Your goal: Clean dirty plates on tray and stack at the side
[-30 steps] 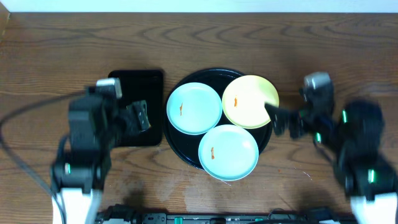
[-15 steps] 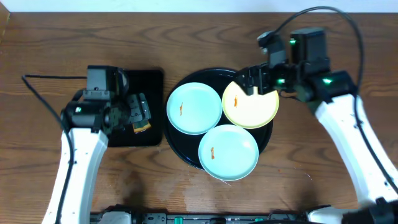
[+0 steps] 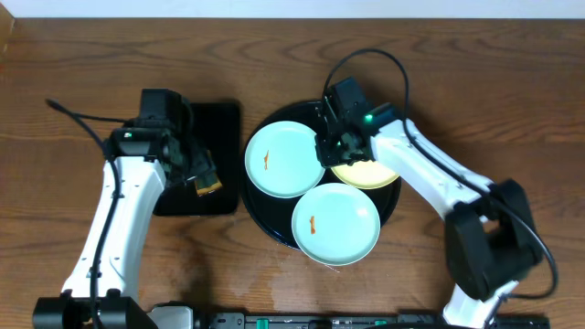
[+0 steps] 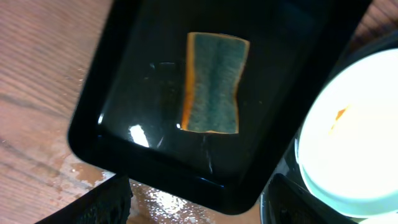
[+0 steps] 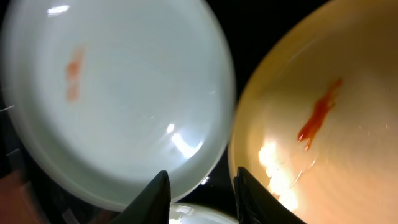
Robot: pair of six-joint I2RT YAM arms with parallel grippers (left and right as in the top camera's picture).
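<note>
On the round black tray [image 3: 272, 216] lie three plates. Two are mint-blue [image 3: 285, 159] [image 3: 335, 223] and one is yellow [image 3: 373, 172], each with an orange smear. My right gripper [image 3: 332, 146] hovers low over the gap between the left blue plate [image 5: 118, 93] and the yellow plate [image 5: 323, 124]. Its fingers [image 5: 158, 196] stand a narrow way apart with nothing clamped: one is over the blue plate's edge, the other at the yellow plate's rim. My left gripper [image 3: 203, 172] hangs open above a sponge [image 4: 213, 82], holding nothing.
The sponge lies in a small rectangular black tray [image 3: 215, 119] left of the round tray. A wet patch [image 4: 165, 200] shines on the wood just beside that tray's edge. Brown tabletop [image 3: 457, 73] surrounds both trays.
My right arm swung in from the right onto the tray and its jaws narrowed a lot. My left arm shifted over the rectangular tray and its jaws closed slightly.
</note>
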